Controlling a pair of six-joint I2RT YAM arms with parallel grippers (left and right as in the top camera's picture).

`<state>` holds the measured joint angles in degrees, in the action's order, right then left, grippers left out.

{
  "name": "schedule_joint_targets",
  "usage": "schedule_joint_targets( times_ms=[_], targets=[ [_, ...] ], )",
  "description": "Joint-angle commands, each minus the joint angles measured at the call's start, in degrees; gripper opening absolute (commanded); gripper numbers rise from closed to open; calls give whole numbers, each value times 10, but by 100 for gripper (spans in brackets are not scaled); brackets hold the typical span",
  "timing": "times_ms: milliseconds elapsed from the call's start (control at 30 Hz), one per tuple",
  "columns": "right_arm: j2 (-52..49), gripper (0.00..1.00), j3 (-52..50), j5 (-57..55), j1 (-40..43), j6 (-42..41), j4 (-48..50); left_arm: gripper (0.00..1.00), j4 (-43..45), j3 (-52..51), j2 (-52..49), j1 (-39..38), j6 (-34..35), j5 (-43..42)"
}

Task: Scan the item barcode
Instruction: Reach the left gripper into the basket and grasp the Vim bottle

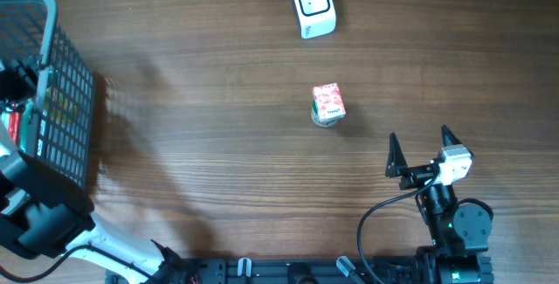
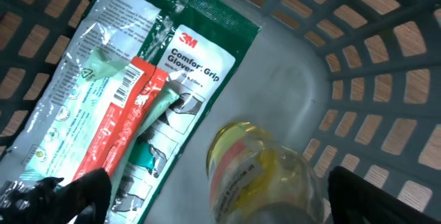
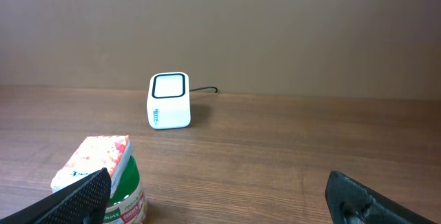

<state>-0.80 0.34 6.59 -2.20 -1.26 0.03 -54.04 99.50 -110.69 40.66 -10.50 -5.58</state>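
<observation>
Basket (image 2: pixel 358 45): one glove pack (image 2: pixel 200 52), one bottle (image 2: pixel 255 176), other packets. Table (image 1: pixel 218 144): one carton (image 1: pixel 328 104), one scanner (image 1: pixel 313 6).

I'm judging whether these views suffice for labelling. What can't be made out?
Barcode on the carton: none shows overhead; the right wrist view has the carton partly behind a gripper finger.
Label on the bottle: left wrist view, blurred, lower part cut off.
Contents of the basket: overhead, largely hidden by its mesh wall and the left arm.

White scanner (image 1: pixel 313 6), red-floral carton (image 1: pixel 328 102)
</observation>
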Motion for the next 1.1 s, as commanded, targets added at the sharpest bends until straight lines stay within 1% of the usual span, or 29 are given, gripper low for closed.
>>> schedule_joint_targets(
  times_ms=[0, 67, 133, 200, 233, 267, 300, 333, 367, 433, 467, 500, 567, 600, 633, 733, 767, 800, 833, 900, 967, 1000, 1067],
  targets=[
    [1, 100, 0, -1, 2, -4, 3, 88, 0, -7, 0, 1, -13, -25],
    [1, 100, 0, -1, 2, -3, 3, 85, 10, -33, 0, 1, -14, -30],
    [1, 100, 0, -1, 2, -3, 3, 79, 26, -58, 0, 1, -13, -30],
    [1, 100, 0, -1, 2, -4, 3, 66, 27, -59, 0, 1, -13, -29],
    [1, 100, 0, -1, 2, -3, 3, 62, 27, -59, 0, 1, -13, -29],
    [1, 100, 0, -1, 2, -4, 3, 61, 27, -59, 0, 1, -13, -29],
    [1, 100, 0, -1, 2, -4, 3, 43, 28, -59, 0, 1, -13, -29],
    [1, 100, 0, -1, 2, -3, 3, 41, 28, -59, 0, 1, -13, -30],
    [1, 100, 0, -1, 2, -3, 3, 29, 30, -59, 0, 1, -13, -29],
    [1, 100, 0, -1, 2, -3, 3, 16, 30, -59, 0, 1, -13, -30],
    [1, 100, 0, -1, 2, -3, 3, 17, 30, -59, 0, 1, -12, -30],
    [1, 100, 0, -1, 2, -3, 3, 34, 30, -59, 0, 1, -6, -30],
    [1, 100, 0, -1, 2, -3, 3, 52, 30, -59, 1, 1, 9, -30],
    [1, 100, 0, -1, 2, -4, 3, 53, 31, -59, 1, 1, 8, -30],
    [1, 100, 0, -1, 2, -4, 3, 52, 32, -59, 1, 1, 8, -30],
    [1, 100, 0, -1, 2, -3, 3, 41, 35, -59, 5, 1, 9, -30],
    [1, 99, 0, -1, 2, -3, 3, 37, 38, -56, 16, 1, 19, -30],
    [1, 100, 0, -1, 2, -3, 3, 30, 41, -49, 32, 1, 31, -31],
    [1, 100, 0, -1, 2, -3, 3, 28, 45, -45, 45, 1, 40, -33],
    [1, 100, 0, -1, 2, -3, 3, 30, 56, -32, 88, 1, 53, -40],
    [1, 100, 0, -1, 2, -3, 3, 31, 76, -27, 153, 1, 96, -40],
    [1, 100, 0, -1, 2, -3, 3, 28, 89, -27, 191, 1, 122, -50],
    [1, 100, 0, -1, 2, -4, 3, 28, 110, -27, 273, 1, 176, -51]
  ],
)
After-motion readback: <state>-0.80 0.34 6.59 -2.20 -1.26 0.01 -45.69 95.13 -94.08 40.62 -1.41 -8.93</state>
